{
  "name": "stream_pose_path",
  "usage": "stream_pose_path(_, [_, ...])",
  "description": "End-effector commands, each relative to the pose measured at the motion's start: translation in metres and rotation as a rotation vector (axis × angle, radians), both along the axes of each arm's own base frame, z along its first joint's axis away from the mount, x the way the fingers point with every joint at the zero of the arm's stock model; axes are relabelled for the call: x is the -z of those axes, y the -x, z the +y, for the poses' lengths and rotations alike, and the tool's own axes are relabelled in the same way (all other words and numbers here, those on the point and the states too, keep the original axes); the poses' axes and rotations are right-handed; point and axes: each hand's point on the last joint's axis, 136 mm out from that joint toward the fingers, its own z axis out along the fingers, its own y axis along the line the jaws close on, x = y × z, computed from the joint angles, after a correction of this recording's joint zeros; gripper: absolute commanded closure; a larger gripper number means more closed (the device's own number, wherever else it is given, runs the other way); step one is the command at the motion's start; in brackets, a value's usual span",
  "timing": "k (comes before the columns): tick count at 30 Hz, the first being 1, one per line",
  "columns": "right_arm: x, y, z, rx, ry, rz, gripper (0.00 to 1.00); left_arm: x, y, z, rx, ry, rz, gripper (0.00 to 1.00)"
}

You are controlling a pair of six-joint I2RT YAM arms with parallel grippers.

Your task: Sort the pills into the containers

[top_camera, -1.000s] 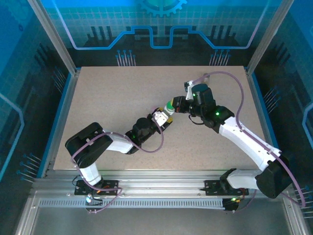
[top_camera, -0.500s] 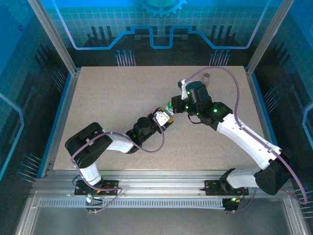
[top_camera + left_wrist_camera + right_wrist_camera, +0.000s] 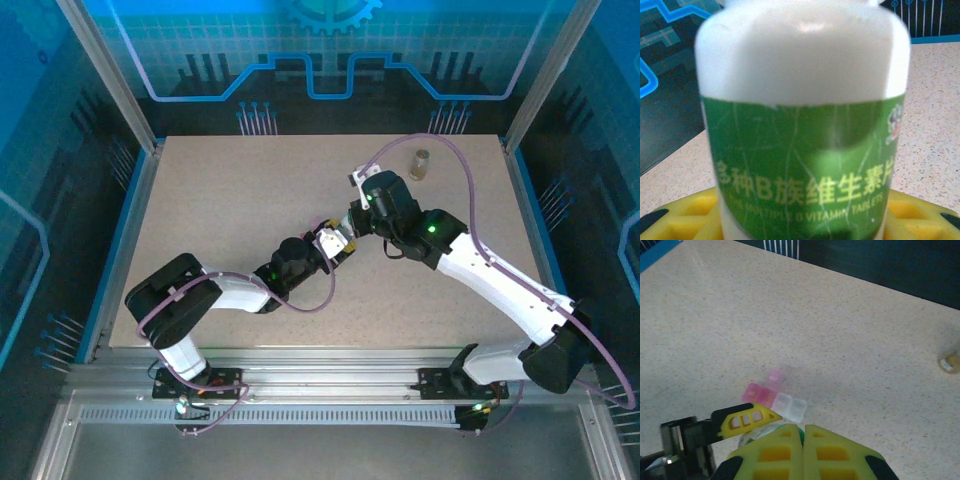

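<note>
White bottle (image 3: 800, 125) upright, long axis vertical

arms are reaching inward, wrists nearly meeting; left gripper (image 3: 335, 243) is clamping white bottle (image 3: 800, 125), right gripper (image 3: 803, 440) jaws pressing together.

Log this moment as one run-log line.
left end effector: shut on white green-labelled plastic bottle | right end effector: shut, next to it | brownish translucent vial: upright, apart
</note>
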Motion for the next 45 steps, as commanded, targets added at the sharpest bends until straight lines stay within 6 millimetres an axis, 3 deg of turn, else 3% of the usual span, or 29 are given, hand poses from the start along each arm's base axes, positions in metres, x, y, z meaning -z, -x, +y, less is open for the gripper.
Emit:
stream_pose_path(1, [-0.007, -0.009, -0.039, 0.117, 0.172, -0.061, 1.0, -0.024, 0.005, 0.006, -0.002, 0.062, -0.051, 1.0])
stream_pose_path(13, [-0.016, -0.008, -0.044, 0.111, 0.193, -0.088, 1.0, -0.031, 0.014, 0.004, 0.039, 0.09, -0.052, 1.0])
stream_pose_path(23, [-0.037, 0.007, -0.012, -0.009, 0.013, -0.052, 1.0, -0.022, 0.012, 0.0, 0.048, 0.058, -0.028, 1.0])
stream_pose_path(36, [-0.043, 0.019, 0.037, -0.152, -0.216, 0.042, 0.73, -0.018, 0.011, -0.004, 0.059, 0.046, -0.013, 1.0])
stream_pose_path(40, [-0.041, 0.022, 0.049, -0.177, -0.26, 0.064, 0.69, -0.017, 0.011, -0.005, 0.059, 0.046, -0.012, 1.0])
stream_pose_path(43, [-0.043, 0.023, 0.048, -0.171, -0.276, 0.059, 0.67, -0.019, 0.011, -0.002, 0.052, 0.055, -0.022, 1.0])
stream_pose_path(45, [-0.044, 0.019, 0.037, -0.126, -0.25, 0.034, 0.62, -0.02, 0.012, -0.001, 0.049, 0.061, -0.028, 1.0])
